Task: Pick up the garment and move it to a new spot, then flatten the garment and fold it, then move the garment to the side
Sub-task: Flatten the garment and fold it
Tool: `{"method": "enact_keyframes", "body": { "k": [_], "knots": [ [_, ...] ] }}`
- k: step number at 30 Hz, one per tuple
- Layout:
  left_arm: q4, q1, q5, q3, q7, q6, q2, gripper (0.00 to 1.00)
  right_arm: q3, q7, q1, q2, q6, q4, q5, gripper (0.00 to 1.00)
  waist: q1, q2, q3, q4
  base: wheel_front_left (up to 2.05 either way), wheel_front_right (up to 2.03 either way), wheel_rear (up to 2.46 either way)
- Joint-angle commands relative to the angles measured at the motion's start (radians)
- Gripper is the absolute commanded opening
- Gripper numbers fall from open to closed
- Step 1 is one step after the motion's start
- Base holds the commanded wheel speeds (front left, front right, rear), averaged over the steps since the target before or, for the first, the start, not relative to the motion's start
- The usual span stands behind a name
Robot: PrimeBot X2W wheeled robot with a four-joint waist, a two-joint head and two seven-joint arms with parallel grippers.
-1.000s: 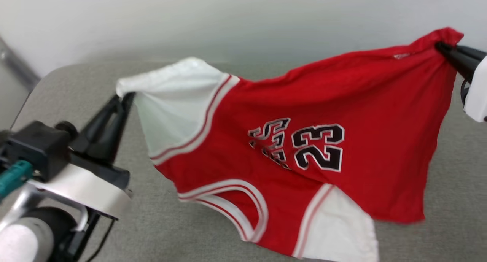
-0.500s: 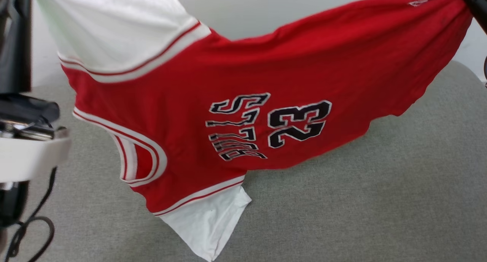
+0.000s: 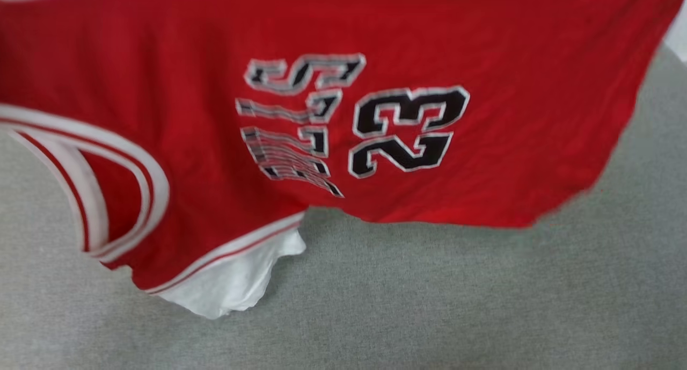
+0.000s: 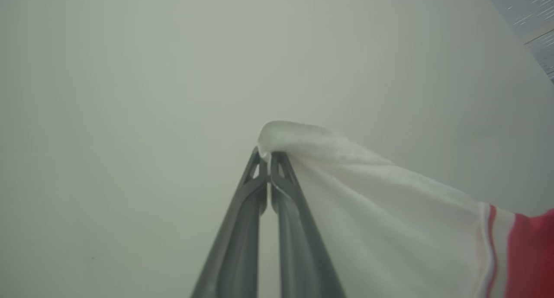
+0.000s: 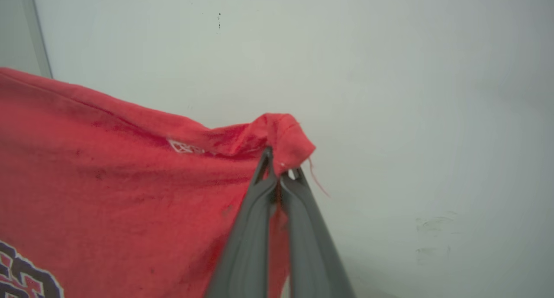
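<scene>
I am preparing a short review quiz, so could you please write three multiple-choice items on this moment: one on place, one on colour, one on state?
1. Where does the left gripper grip the garment?
A. the printed number
B. the white sleeve
C. the neck trim

2. What colour is the "23" print?
A. gold
B. blue
C. black, outlined white

3. How is the garment held?
A. hanging from both shut grippers
B. folded into a neat stack
C. lying flat, released

Answers:
1 B: the left wrist view shows the gripper shut on white sleeve cloth.
2 C: the head view shows it plainly.
3 A: the right gripper pinches a red corner too, and the cloth hangs unfolded.
</scene>
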Motion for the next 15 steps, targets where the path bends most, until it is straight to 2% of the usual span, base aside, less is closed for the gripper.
{"method": "enact_keyframes", "body": {
  "k": [1,9,15],
  "knots": [
    [0.025,-0.045,-0.007,-0.004,0.0,-0.014,-0.002,0.0,0.0,-0.01,-0.031,-0.007,0.0,-0.003,-0.007,0.0,0.0,-0.0001,0.048,-0.003,0.0,0.0,0.0],
    [0.246,-0.386,-0.016,-0.046,-0.012,-0.133,-0.004,0.0,0.029,-0.051,-0.232,-0.025,0.0,0.053,-0.049,0.0,0.0,-0.0001,0.224,-0.007,0.0,0.0,0.0],
    [0.465,-0.681,0.03,-0.113,-0.028,-0.21,-0.048,0.0,0.072,-0.126,-0.445,-0.013,0.0,0.182,-0.114,0.0,0.0,-0.0001,0.355,-0.003,0.0,0.0,0.0]
  ]
}}
